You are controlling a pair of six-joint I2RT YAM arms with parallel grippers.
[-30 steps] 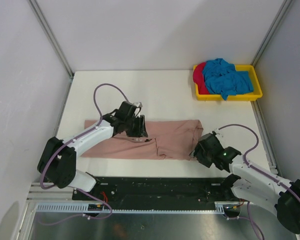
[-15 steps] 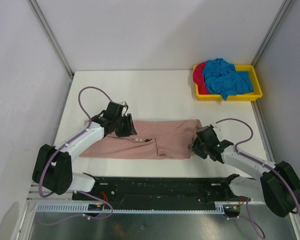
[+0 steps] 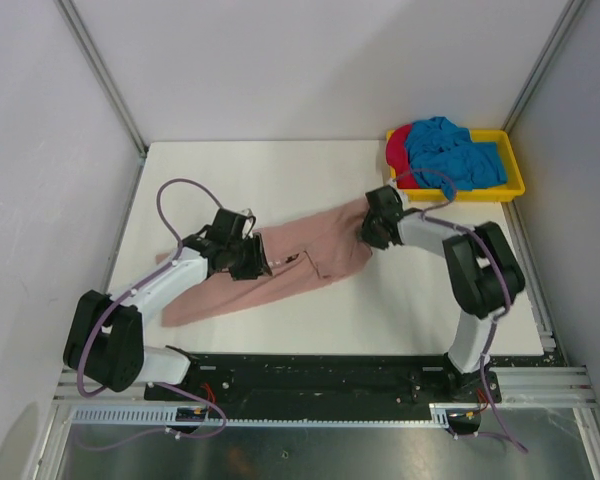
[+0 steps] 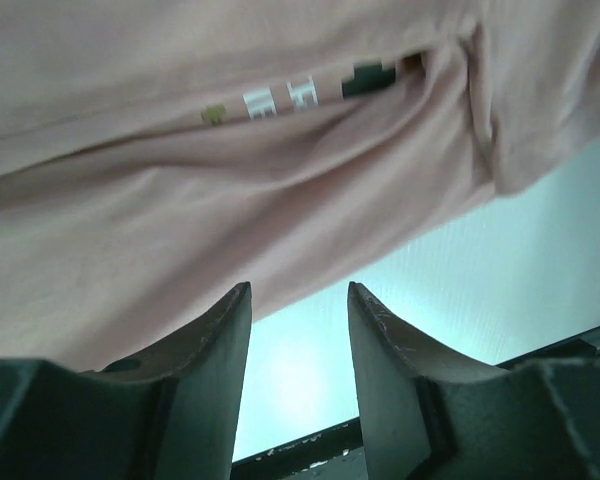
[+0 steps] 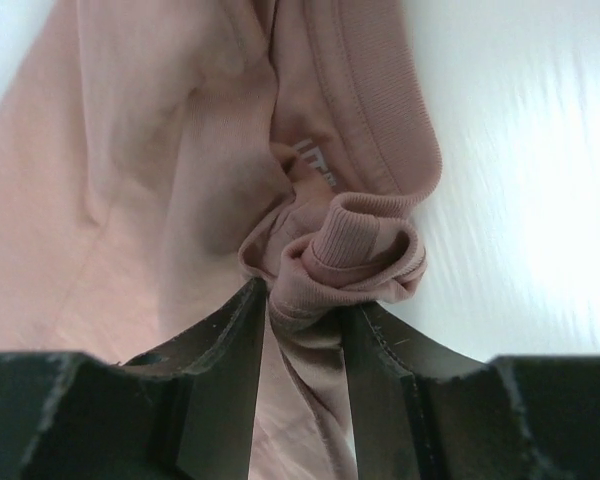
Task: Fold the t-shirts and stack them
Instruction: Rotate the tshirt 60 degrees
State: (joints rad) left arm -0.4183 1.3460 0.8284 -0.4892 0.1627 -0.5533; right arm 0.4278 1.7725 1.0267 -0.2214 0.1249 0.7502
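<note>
The pink shirt (image 3: 280, 270) lies slantwise across the desk (image 3: 280, 180), a long, partly folded strip running from the near left toward the far right, close to the yellow tray (image 3: 480, 196) in the far right corner, where a blue shirt (image 3: 450, 155) is heaped on a red shirt (image 3: 398, 150). The right fingers (image 5: 220, 350) pinch a bunched roll of ribbed band (image 5: 365, 225) at the strip's far right end. Going by the small lettering printed just inside it, that band is probably the collar. The left fingers (image 4: 205, 340) stand spread with bare desk between them and hold nothing. They sit low over the near edge of the cloth at mid-length, just below the white print (image 4: 280, 98). The shirt looks light, thin and limp. It creases wherever it is gathered, drapes from any single hold, and will likely drag and skew over the smooth desk rather than keep its shape. A ribbed or stitched edge such as the collar, a hem or a sleeve cuff gives the firmest bite, since the plain jersey may slip or come up one layer at a time. To turn a fold squarely, it seems best to take both ends of one edge, all layers together, and carry them level. A one-sided pull risks twisting the strip and undoing the fold.
</note>
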